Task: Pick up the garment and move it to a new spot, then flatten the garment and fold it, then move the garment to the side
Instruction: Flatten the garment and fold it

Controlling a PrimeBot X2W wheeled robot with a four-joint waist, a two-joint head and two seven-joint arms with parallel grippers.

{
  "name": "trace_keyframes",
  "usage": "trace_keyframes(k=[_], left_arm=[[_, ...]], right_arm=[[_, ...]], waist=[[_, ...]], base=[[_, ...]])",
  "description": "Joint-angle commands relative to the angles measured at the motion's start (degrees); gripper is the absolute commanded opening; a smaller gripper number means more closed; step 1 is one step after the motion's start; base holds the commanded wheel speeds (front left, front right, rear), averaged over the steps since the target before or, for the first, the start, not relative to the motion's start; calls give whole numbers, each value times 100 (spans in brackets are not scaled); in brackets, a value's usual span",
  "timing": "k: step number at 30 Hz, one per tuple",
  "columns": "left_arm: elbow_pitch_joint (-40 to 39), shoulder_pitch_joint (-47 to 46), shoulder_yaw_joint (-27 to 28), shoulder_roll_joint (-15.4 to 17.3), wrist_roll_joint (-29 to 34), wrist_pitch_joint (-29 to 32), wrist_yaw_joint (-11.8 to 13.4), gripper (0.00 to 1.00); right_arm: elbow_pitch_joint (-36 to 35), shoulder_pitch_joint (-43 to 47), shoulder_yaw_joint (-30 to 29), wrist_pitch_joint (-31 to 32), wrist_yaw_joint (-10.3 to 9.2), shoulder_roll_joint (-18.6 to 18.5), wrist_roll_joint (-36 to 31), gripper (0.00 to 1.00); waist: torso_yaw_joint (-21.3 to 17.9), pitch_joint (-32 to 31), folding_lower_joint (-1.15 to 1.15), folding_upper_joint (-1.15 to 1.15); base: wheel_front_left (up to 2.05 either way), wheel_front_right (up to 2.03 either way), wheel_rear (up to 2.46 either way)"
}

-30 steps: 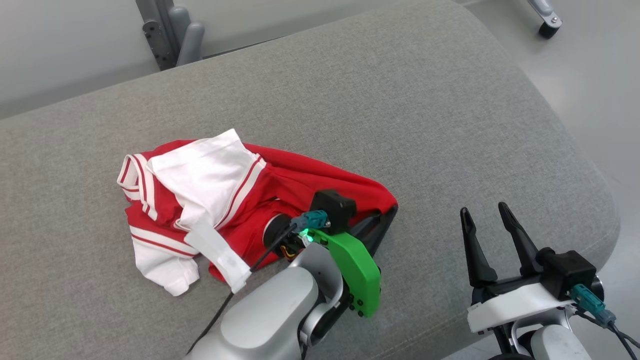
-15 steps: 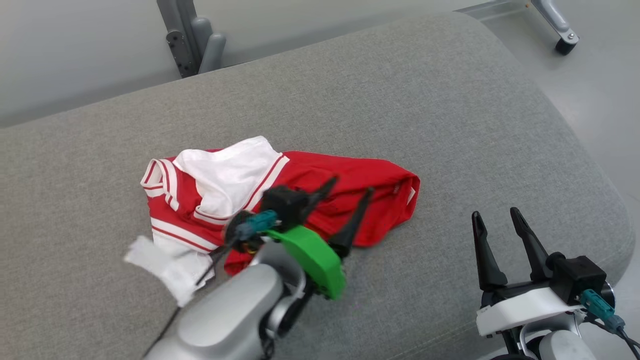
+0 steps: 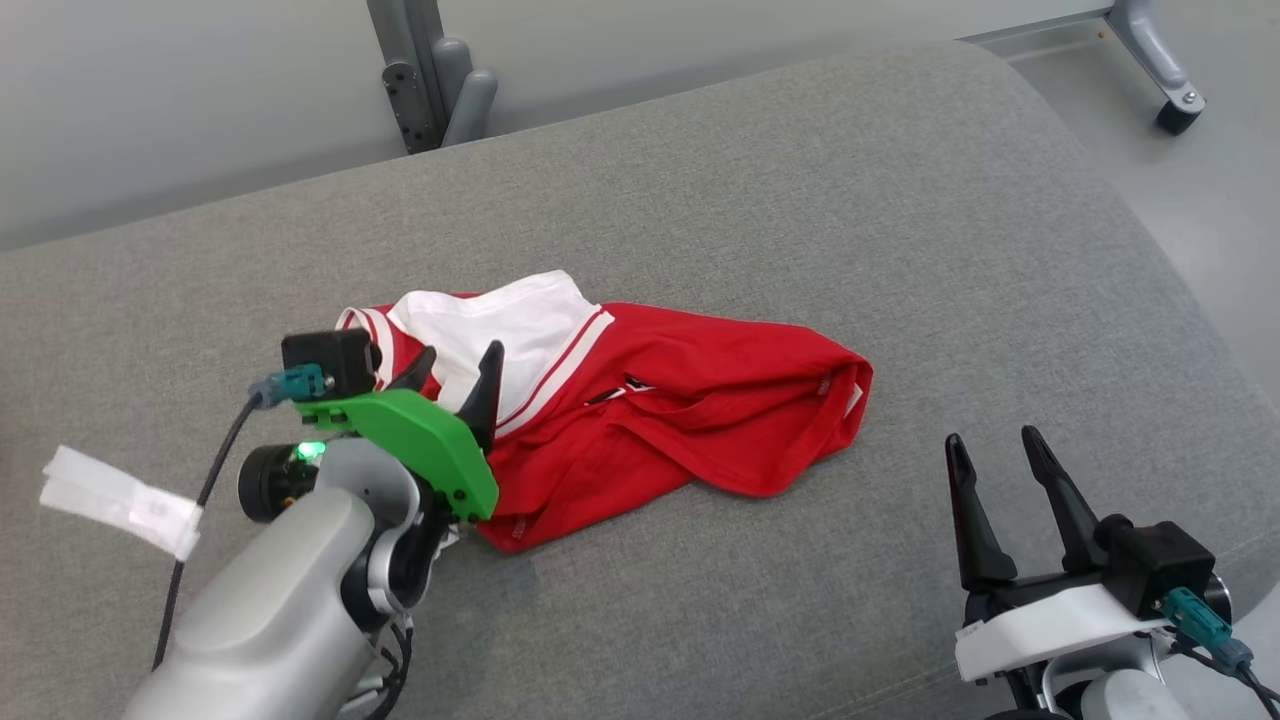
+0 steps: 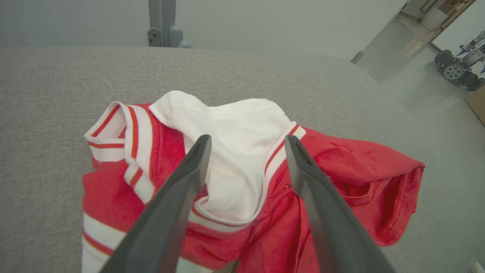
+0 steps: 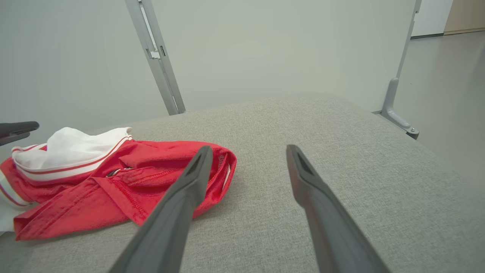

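Here, the grey bench point(image 3: 800, 180) is bounded by wall point(image 3: 200, 100) far and floor point(image 3: 1225, 200) right; free surface is seen right of the garment point(image 3: 680, 410). Left gripper point(image 3: 460, 352) and right gripper point(image 3: 991, 437) jaws are spread, empty.

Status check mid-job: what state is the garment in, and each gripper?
Garment: crumpled, not flattened or folded, lying loose on the cushion.
Left gripper: open, holding nothing, fingers pointing over the garment's white part.
Right gripper: open, holding nothing, apart from the garment.
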Motion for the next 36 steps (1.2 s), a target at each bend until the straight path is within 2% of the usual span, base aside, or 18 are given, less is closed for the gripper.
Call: trace_keyframes(k=[1,4,10,15,20,21,22,24,25,30,36], left_arm=[[114,-193,75,-47,-102,129,-46,100],[454,-514,104,-95,-258,475,-125,100],[1323,-878,220,-181,-583,953,-444,100],[1984,-1046,180,-186,-472,894,-509,100],[2315,-1169,268,-339,-648,859,-832,100],[2353,-1222,260,-364,-602,811,-880,95],[2376,-1263,242,-405,-554,751,-946,71],[2421,-1309,206,-500,-520,624,-1043,7],[2446,-1349,170,-520,-472,565,-1085,0],[2489,-1531,82,-545,-259,293,-1232,0],[2251,-1862,258,-321,-146,-264,-1332,0]], right_arm=[[-8,-64,15,-20,0,-15,13,100],[6,-134,67,-19,0,-14,34,100],[35,-221,173,-20,0,-14,108,100],[49,-235,150,-19,0,-13,139,100],[63,-239,137,-20,0,-13,128,100],[65,-245,128,-20,0,-14,125,100],[68,-252,127,-20,0,-13,122,100],[82,-250,127,-20,0,-13,105,100],[85,-251,131,-20,0,-14,99,100],[93,-236,122,-20,0,-13,69,100],[94,-107,18,-20,0,-13,-17,100]], waist=[[29,35,0,69],[10,87,0,69],[-156,221,0,69],[-292,292,0,69],[-328,346,0,69],[-324,353,0,69],[-318,359,0,69],[-298,355,0,69],[-287,353,0,69],[-223,309,0,69],[-79,143,0,69]], base=[[0,0,0],[0,0,0],[0,0,0],[0,0,0],[0,0,0],[0,0,0],[0,0,0],[0,0,0],[0,0,0],[0,0,0],[0,0,0]])
